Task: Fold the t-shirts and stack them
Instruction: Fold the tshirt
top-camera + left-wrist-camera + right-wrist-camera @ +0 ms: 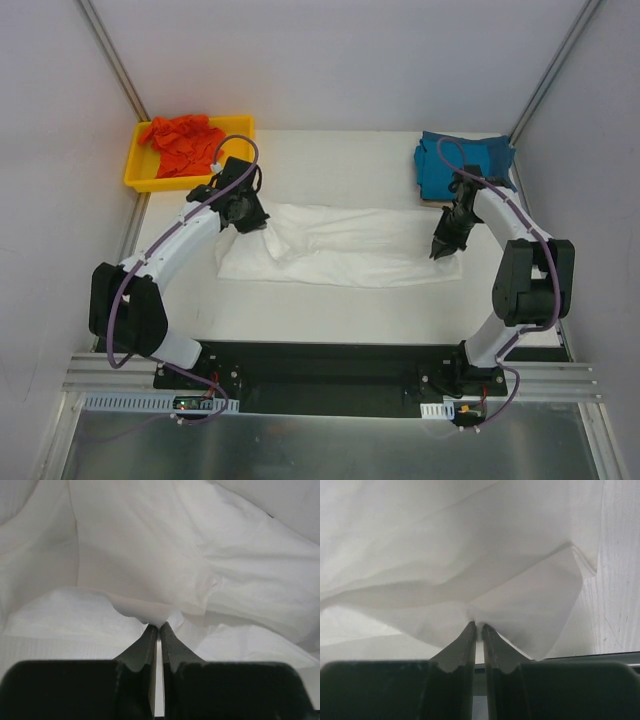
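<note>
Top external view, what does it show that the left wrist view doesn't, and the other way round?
Only the top external view shows the orange-red t-shirt heaped in the yellow tray at the far left, the teal-blue t-shirt at the far right, and the right gripper at the right end of the white t-shirt. Only the left wrist view shows, close up, the left gripper with its fingertips shut on a raised fold of cloth. Both show the white t-shirt and the left gripper.
</note>
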`<state>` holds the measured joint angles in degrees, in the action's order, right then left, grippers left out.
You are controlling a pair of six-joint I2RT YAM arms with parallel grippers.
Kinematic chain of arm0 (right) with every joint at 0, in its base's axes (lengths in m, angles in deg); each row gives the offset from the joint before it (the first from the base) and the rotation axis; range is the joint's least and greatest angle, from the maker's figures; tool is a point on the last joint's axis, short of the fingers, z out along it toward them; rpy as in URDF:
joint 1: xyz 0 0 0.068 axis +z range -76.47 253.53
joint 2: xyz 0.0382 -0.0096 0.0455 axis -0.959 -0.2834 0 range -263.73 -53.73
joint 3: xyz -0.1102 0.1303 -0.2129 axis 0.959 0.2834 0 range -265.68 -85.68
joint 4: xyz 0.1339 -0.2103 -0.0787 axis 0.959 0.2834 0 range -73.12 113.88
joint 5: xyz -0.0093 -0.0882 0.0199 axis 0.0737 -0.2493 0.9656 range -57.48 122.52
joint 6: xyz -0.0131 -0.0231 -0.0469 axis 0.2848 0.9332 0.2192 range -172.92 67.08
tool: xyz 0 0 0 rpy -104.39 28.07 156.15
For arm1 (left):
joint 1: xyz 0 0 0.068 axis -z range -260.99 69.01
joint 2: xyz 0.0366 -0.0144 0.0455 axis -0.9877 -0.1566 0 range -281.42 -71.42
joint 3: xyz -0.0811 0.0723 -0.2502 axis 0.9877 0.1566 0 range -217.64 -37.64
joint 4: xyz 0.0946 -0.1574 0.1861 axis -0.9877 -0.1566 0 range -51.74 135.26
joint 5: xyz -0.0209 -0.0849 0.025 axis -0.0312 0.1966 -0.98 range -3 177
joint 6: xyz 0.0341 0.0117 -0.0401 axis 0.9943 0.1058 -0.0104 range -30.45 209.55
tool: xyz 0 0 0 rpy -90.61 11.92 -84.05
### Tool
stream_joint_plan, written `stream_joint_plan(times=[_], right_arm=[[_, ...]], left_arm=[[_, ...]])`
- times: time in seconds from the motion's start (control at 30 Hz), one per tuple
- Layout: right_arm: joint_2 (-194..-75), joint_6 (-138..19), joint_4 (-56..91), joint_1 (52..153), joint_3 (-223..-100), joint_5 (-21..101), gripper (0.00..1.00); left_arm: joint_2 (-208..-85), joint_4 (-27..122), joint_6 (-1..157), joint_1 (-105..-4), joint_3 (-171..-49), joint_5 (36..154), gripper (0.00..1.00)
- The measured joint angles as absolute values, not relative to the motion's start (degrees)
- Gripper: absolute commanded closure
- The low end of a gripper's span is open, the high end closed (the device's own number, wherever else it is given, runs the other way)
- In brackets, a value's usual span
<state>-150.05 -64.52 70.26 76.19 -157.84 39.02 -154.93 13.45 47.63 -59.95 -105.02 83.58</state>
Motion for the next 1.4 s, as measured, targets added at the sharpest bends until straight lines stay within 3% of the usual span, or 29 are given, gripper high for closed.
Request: stream_joint_plan(times=[0.47,0.6,0.63,0.67,0.7,0.73,0.8,0.83,0.87,1.07,1.4], right_arm=[[-156.6,-65.3,68.7,75.8,-163.1,38.8,0.87],[-156.7,-65.5,68.5,75.5,-163.6,38.2,0.79],[-156.8,-65.6,68.5,75.4,-163.8,38.1,0.78],[-156.8,-65.7,68.5,75.3,-163.8,37.9,0.76],[-156.9,-65.7,68.5,75.3,-163.9,37.8,0.68],[-157.0,-65.8,68.5,75.2,-163.9,37.6,0.58],[-157.4,-66.0,68.5,74.9,-164.0,37.2,0.24],[-157.7,-66.2,68.6,74.7,-164.2,36.7,0.12],[-158.1,-66.4,68.6,74.5,-164.6,35.9,0.03],[-157.3,-65.7,67.3,72.3,-165.8,32.4,0.04],[-141.5,-59.4,60.7,72.3,-152.5,33.8,0.03]], left_arm=[[-165.2,15.0,49.6,-62.2,-112.4,82.2,1.00],[-166.3,15.0,49.7,-63.1,-112.5,82.3,1.00],[-166.7,14.9,49.7,-63.5,-112.8,82.3,0.87],[-167.1,15.0,49.7,-63.8,-113.0,82.4,0.63],[-167.5,15.0,49.9,-63.9,-113.3,82.5,0.48],[-167.8,15.1,50.3,-63.9,-113.5,82.5,0.32],[-168.7,15.0,50.4,-64.2,-114.1,82.7,0.14],[-169.1,15.1,50.5,-64.2,-114.3,82.9,0.03],[-169.5,15.0,50.6,-64.2,-114.7,83.1,0.01],[-169.1,15.0,51.3,-64.6,-115.4,83.8,0.01],[-157.9,16.8,49.7,-64.5,-103.8,91.9,0.01]])
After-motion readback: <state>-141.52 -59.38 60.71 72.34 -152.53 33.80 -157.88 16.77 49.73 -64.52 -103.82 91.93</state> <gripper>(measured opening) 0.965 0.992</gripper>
